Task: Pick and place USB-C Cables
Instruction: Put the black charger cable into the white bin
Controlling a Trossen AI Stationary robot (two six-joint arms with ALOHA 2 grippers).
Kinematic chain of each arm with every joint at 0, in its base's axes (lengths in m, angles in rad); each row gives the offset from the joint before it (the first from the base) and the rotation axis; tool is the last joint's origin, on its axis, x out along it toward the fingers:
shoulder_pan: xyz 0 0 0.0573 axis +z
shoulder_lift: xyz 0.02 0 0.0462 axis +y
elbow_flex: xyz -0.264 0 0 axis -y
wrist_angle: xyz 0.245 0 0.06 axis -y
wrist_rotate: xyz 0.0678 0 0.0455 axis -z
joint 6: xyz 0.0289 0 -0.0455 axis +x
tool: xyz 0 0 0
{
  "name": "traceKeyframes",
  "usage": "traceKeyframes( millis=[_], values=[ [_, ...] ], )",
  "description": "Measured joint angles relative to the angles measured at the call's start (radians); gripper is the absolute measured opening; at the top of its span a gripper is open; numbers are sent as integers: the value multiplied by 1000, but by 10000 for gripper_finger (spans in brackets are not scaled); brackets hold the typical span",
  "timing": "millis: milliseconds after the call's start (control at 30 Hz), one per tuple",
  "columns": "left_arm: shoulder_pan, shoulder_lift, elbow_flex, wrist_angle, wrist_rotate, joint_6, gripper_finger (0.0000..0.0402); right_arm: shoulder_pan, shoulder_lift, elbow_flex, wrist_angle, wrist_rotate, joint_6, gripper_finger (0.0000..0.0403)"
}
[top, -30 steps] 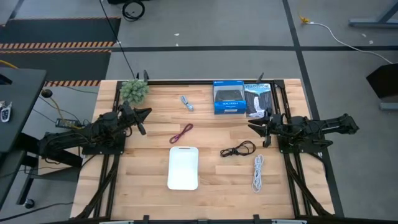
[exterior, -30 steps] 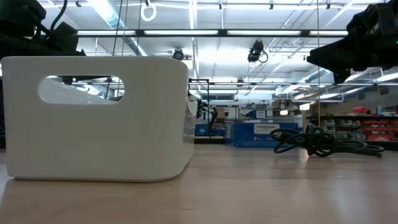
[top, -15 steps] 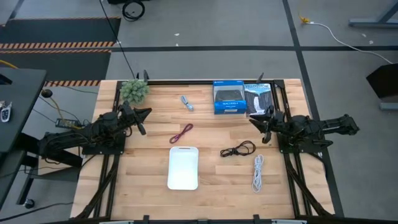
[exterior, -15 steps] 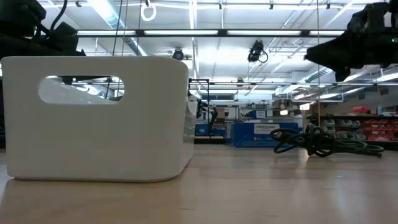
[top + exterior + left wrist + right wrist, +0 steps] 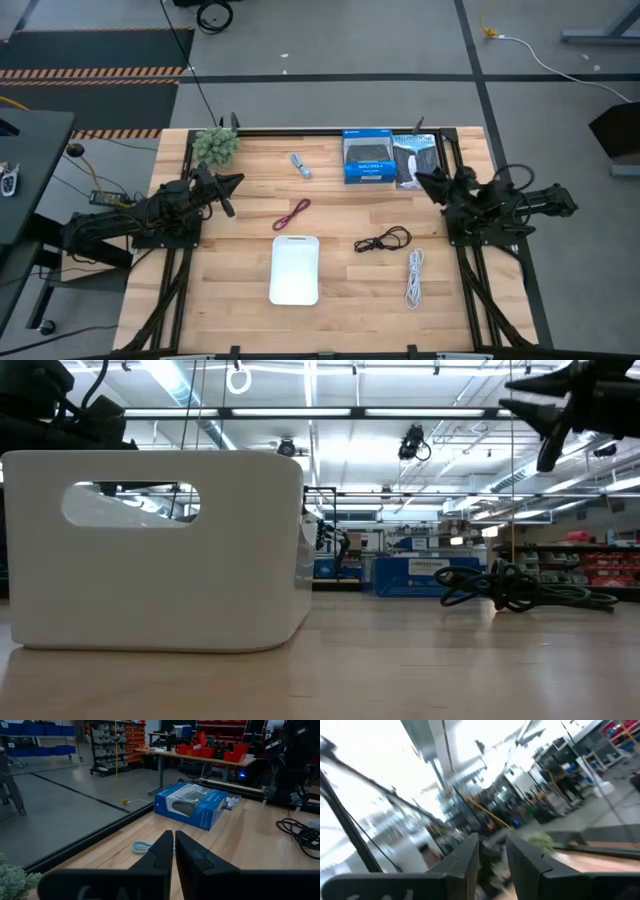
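- Watching from the side: right gripper (image 5: 424,180) sits high at the table's far right edge, just beside the black retail box (image 5: 415,160), wrist camera aimed up into the room. Fingers slightly apart, nothing between them.
- Left gripper (image 5: 228,184) parked near the left edge beside the small plant (image 5: 216,145), fingers pressed almost together, empty.
- All four cables lie loose on the wood, none in the white tray (image 5: 295,268): black cable (image 5: 384,240) right of the tray, white cable (image 5: 414,277) near the front right, maroon cable (image 5: 292,213) just behind the tray, blue-grey cable (image 5: 300,164) near the back, left of the blue retail box (image 5: 366,156).
- Risk 1: right arm must swing down and in for the black cable. With the wrist pointed away from the table, a fast descent could clip the black retail box.
- Risk 2: black cable is a loose, springy tangle. A pinch on one strand likely drags a tail that catches the tray rim or hangs outside.
- Risk 3: cables are thin and flat on the wood. Fingers closing too high miss; too low jam into the tabletop.
- Risk 4: the narrow gap in the right fingers may be too tight to straddle a coil; my guess is it needs to widen first.
- Risk 5: maroon cable is close to the tray; a sloppy approach could nudge the tray.
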Motion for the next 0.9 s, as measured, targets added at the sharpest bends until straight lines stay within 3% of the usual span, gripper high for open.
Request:
traceKeyframes(
  millis=[100,333,467,700,900],
  values=[
    [0,0,0,0,0,0,25,0,0,0,93,13,-12,106],
    [0,0,0,0,0,0,25,0,0,0,156,263,98,106],
    [0,0,0,0,0,0,25,0,4,0,165,342,200,106],
    [0,0,0,0,0,0,25,0,43,5,167,363,310,106],
    [0,0,0,0,0,0,25,0,188,92,167,332,299,106]
  ],
)
